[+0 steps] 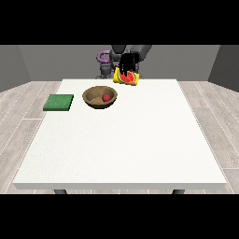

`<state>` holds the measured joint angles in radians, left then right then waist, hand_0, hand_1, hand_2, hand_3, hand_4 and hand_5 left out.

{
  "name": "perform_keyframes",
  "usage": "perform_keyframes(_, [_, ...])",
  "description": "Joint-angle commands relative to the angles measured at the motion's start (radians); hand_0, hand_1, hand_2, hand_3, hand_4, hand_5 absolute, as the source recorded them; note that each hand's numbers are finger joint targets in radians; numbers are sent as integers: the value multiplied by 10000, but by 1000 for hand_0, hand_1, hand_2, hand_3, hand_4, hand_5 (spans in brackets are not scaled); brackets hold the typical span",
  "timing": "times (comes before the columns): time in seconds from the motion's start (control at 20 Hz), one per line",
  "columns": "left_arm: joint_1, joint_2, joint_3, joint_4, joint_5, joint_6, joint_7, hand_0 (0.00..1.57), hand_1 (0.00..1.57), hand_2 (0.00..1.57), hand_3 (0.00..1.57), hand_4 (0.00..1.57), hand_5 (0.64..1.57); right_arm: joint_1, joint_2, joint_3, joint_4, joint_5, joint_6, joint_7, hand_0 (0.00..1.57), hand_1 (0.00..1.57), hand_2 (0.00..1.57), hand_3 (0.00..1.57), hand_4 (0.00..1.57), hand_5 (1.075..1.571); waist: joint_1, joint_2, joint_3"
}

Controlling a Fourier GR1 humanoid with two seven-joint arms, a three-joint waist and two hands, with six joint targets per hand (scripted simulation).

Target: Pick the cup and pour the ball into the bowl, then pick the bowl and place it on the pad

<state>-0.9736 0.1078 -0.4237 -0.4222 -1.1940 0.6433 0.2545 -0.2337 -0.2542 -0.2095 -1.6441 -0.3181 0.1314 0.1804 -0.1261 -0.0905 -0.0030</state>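
We see a brown wooden bowl (100, 97) near the far edge of a white table (140, 140), with a small red ball (107, 97) already lying inside it, so the pour looks done. Just behind the bowl and toward the view's right, a black hand (128, 62) grasps a yellow cup (126, 77) tipped on its side above the table's edge. A green pad (59, 102) lies flat beside the bowl at the view's left, where we judge the bowl should go next.

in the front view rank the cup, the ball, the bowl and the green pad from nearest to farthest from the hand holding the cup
From the hand:
1. Cup, in the hand, tilted.
2. Ball, inside the bowl.
3. Bowl, nearly level with the ball; too close to call.
4. Pad, far at the view's left.
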Motion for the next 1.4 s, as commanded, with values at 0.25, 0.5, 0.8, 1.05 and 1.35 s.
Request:
perform_keyframes(0.25, [2733, 1021, 3067, -2087, 4752, 1712, -4362, 1458, 1458, 1571, 1571, 1104, 1570, 365, 273, 181, -1407, 177, -218, -329, 0, 0, 0, 0, 395, 1564, 93, 1325, -44])
perform_keyframes(0.5, [3853, 807, 4463, -3353, 7575, 1070, -6835, 1543, 1543, 1571, 1571, 1478, 1461, 796, 572, 533, -2385, 229, -371, -130, 0, 0, 0, 0, 429, 1566, 132, 1665, -79])
perform_keyframes(0.8, [3438, -1033, 5919, -4779, 11462, -2433, -7406, 1219, 1219, 1389, 1062, 701, 1560, 565, 724, 497, -2130, 312, -701, -37, 0, 0, 0, 56, 477, 1565, 1010, 1753, -206])
perform_keyframes(1.05, [3507, 209, 7255, -4887, 13652, -5824, -9003, 173, 173, 0, 0, 202, 1566, 293, 1156, 955, -2968, 1049, -1662, 317, 0, 0, 0, 0, 512, 1563, 1560, 2799, -63])
perform_keyframes(1.35, [3134, 2472, 8243, -3856, 14790, -8561, -8595, 0, 0, 0, 0, 0, 1547, 703, 1707, 1898, -3461, 2098, -2116, 28, 0, 0, 0, 0, 492, 1568, 1282, 3599, 16])
